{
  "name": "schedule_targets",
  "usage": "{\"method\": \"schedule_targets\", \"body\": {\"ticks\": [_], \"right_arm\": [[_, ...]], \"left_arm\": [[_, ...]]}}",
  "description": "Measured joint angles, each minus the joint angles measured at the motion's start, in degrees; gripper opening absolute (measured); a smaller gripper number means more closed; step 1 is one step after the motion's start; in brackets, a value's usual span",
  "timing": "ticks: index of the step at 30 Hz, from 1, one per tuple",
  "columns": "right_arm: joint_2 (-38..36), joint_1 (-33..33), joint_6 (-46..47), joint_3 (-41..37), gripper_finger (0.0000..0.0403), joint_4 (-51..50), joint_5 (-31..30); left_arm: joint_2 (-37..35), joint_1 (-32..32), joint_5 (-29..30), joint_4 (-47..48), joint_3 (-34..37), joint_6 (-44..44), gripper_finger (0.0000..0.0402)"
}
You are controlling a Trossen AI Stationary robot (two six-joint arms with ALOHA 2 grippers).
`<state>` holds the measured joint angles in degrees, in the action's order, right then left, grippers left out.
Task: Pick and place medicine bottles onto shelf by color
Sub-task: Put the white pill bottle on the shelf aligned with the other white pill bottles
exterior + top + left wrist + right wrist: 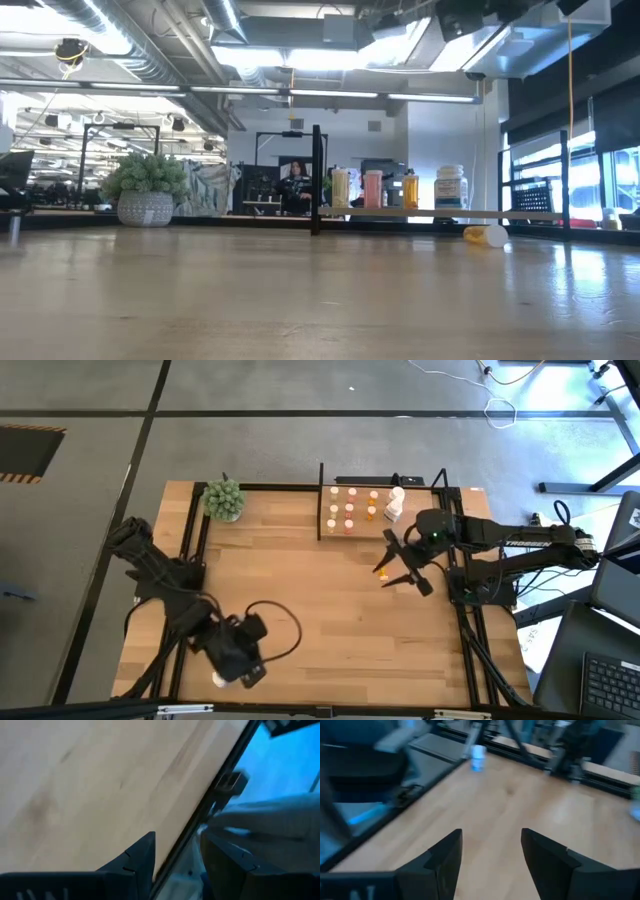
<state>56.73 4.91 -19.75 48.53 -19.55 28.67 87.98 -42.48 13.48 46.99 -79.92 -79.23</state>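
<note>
Right gripper (pixel 397 572) open, empty, over loose bottle (pixel 383 572).
Bottle lies on its side far below the fingers, shelf (pixel 325 510) beyond; may roll (round body) if nudged off-centre. Left gripper (pixel 175 857) moving, part open.

Shelf (pixel 358 507) at far edge of table (pixel 320 620), right of centre. Small medicine bottles (pixel 349 510) standing in rows on shelf; larger bottle (pixel 395 503) at shelf's right end. Plant ball (pixel 224 499) at far left of table, well apart from shelf. Fallen bottle (pixel 381 573) lying on table near side of shelf, far below right gripper (pixel 400 563). Left gripper (pixel 232 665) at near left edge of table, one bottle (pixel 219 680) beside it.
</note>
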Motion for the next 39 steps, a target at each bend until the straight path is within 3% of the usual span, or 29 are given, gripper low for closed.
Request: {"method": "schedule_targets", "body": {"ticks": [8, 12, 21, 25, 39], "right_arm": [[0.0, 0.0, 0.2, 0.0, 0.0207, -3.3, 12.7], [0.0, 0.0, 0.9, 0.0, 0.0207, -3.4, 16.5], [0.0, 0.0, 1.5, 0.0, 0.0207, -3.5, 17.1], [0.0, 0.0, 1.4, 0.0, 0.0207, -3.5, 17.0], [0.0, 0.0, 1.2, 0.0, 0.0207, -3.5, 16.9]], "left_arm": [[0.7, -8.3, -1.3, 9.0, 0.0, -13.0, 0.015], [3.3, -12.0, -6.2, 10.0, 0.0, -20.6, 0.015], [6.3, -17.0, -6.3, 9.2, 0.0, -32.4, 0.015], [6.3, -16.8, -3.3, 10.0, 0.0, -33.2, 0.015], [6.3, -16.8, -1.0, 10.8, 0.0, -33.3, 0.015]]}}
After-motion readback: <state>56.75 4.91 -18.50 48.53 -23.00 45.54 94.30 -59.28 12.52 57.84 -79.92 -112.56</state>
